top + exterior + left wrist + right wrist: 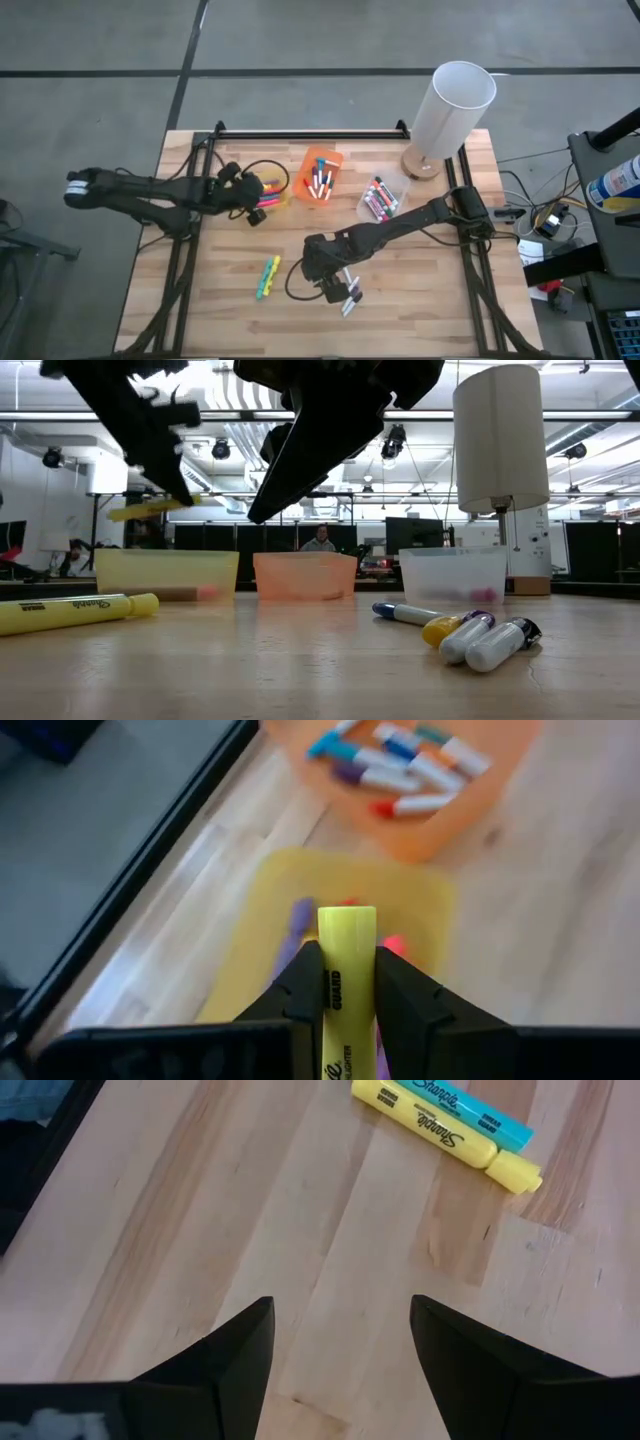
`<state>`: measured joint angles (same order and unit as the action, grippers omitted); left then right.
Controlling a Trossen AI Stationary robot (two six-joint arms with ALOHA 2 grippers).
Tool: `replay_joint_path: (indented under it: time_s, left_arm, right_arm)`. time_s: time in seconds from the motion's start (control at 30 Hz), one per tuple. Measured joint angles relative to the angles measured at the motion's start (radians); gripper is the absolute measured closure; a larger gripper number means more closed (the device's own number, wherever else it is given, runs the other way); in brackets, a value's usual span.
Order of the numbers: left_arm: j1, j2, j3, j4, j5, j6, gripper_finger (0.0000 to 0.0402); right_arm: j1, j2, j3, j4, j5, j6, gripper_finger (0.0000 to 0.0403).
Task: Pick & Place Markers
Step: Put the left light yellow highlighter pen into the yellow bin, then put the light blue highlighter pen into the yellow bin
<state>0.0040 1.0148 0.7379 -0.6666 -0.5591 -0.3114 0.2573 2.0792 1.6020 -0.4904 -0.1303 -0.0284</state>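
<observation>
Markers lie in several spots across the wooden table point(210, 310). At about nine o'clock the left gripper point(349, 982) hangs over the yellow bin point(410, 905), its fingers clamped on a yellow highlighter point(346, 970) that points out ahead of them; pink and purple markers lie in that bin. Toward seven o'clock a yellow and a blue-green highlighter pair point(268, 277) lies side by side on bare wood. Near twelve o'clock the orange bin point(333, 160) holds a cluster of white-bodied markers with coloured caps. Close to six o'clock the right gripper point(340, 1350) hovers with fingers spread wide and nothing between them, just beside a small loose group of markers point(351, 299). At two o'clock the clear bin point(396, 186) holds dark and red markers.
</observation>
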Motion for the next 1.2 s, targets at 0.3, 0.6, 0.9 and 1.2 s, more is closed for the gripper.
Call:
replay_joint_path:
  time_s: [0.3,0.6,0.9,1.2]
  left_arm:
    - [0.186,0.094,-0.031,0.019,0.106,0.1,0.0342]
    - [0.248,0.23,-0.032,0.158,0.184,0.215,0.0341]
    - [0.263,0.353,-0.03,0.17,0.176,0.152,0.0327]
    - [0.263,0.349,0.02,0.12,0.18,0.12,0.0225]
  right_arm:
    - [0.0,0.0,0.0,0.004,0.0,-0.003,0.0177]
    - [0.0,0.0,0.0,0.01,0.0,0.0,0.0177]
    - [0.0,0.0,0.0,0.008,0.0,-0.002,0.0177]
    - [0.0,0.0,0.001,-0.013,-0.001,0.007,0.0177]
